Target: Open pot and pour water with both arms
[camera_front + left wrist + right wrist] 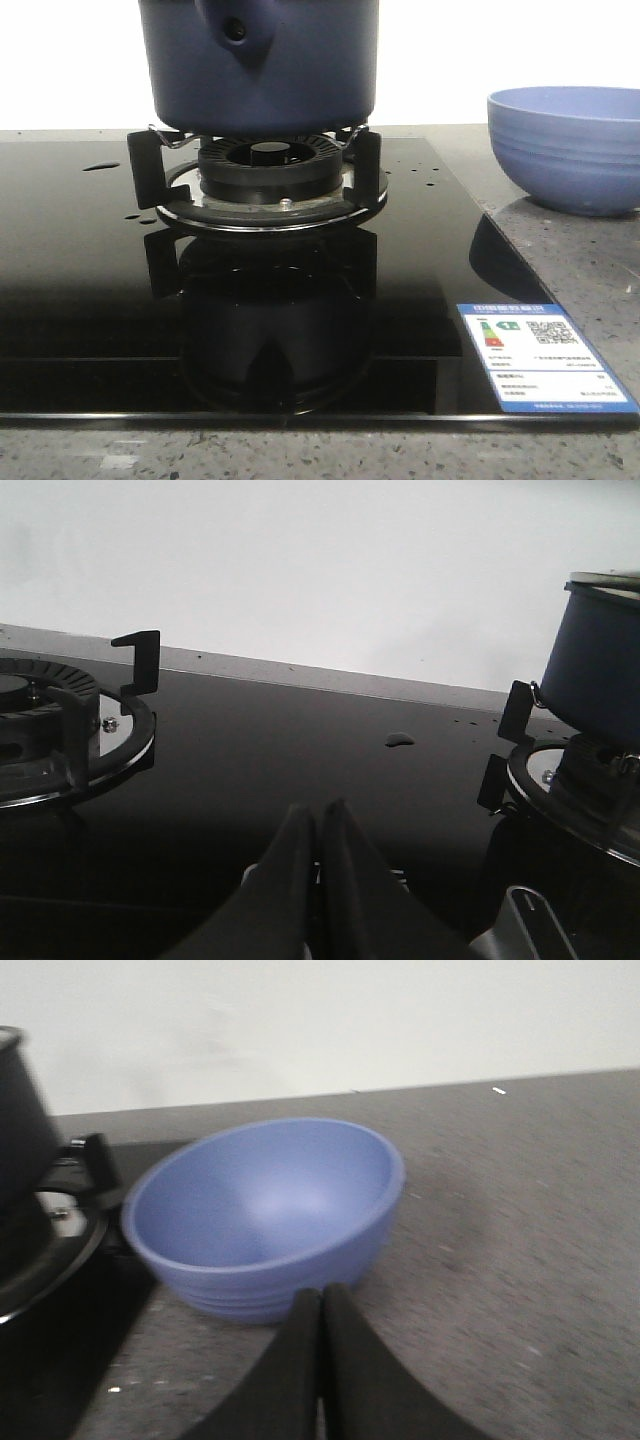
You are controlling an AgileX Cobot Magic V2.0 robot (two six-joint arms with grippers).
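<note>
Pot (258, 65) on burner (268, 170) — both claws, left (320, 832) and right (322, 1315), pressed together.

A kitchen: gas hob (270, 175) set in a stone counter (570, 280).

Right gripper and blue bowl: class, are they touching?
Apart. In the right wrist view, the right gripper, fingers pressed shut, ends in front of the blue bowl; the front view shows no gripper at the bowl.
</note>
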